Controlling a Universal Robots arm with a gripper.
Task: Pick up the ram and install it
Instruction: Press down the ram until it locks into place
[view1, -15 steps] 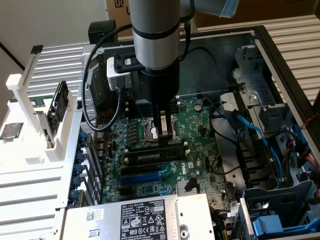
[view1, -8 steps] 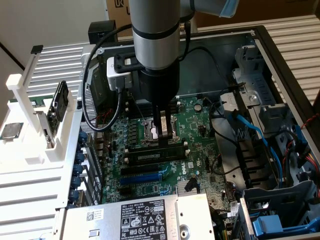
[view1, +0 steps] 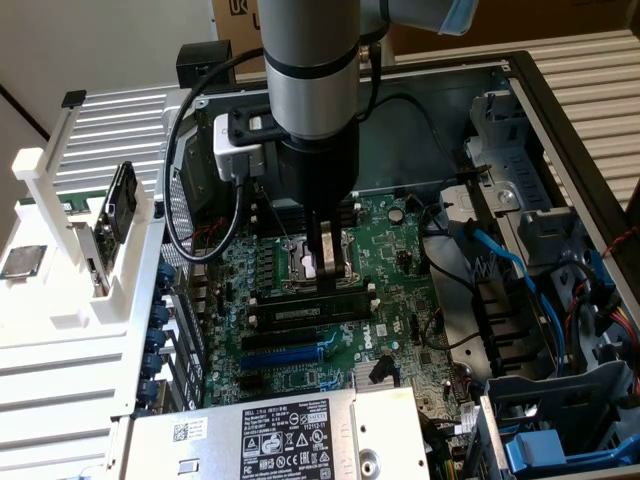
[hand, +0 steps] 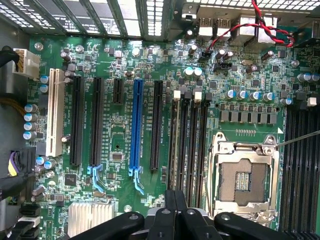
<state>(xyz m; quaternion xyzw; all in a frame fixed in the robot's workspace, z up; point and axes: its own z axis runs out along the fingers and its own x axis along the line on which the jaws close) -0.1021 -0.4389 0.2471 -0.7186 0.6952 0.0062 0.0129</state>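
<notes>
Directly over the motherboard (view1: 400, 260), in the middle of the exterior view, the pincer (view1: 325, 268) (hand: 175, 217) hangs with its fingers pressed together and nothing between them. Its tips sit in front of the open CPU socket (view1: 300, 270) (hand: 243, 175), just above the row of long black memory slots (view1: 310, 312) (hand: 189, 145), and a blue expansion slot (view1: 285, 355) (hand: 135, 125) lies a little further down the frame. A black cable (view1: 172, 215) loops down from the wrist toward the case's left wall, and the arm's grey body blocks the top of the board. Blue cables (view1: 500, 262) cross the drive bay on the right, and a power supply (view1: 285, 440) with a black label fills the lower middle. The ram (view1: 120, 200) is just below the pincer's tips, in a memory slot on the motherboard; it shows as a narrow dark stick. A small square silver chip (view1: 22, 262) lies on a white rack outside the case at the far left. The ram's lower end is hidden in the slot, and its label is hard to make out.
</notes>
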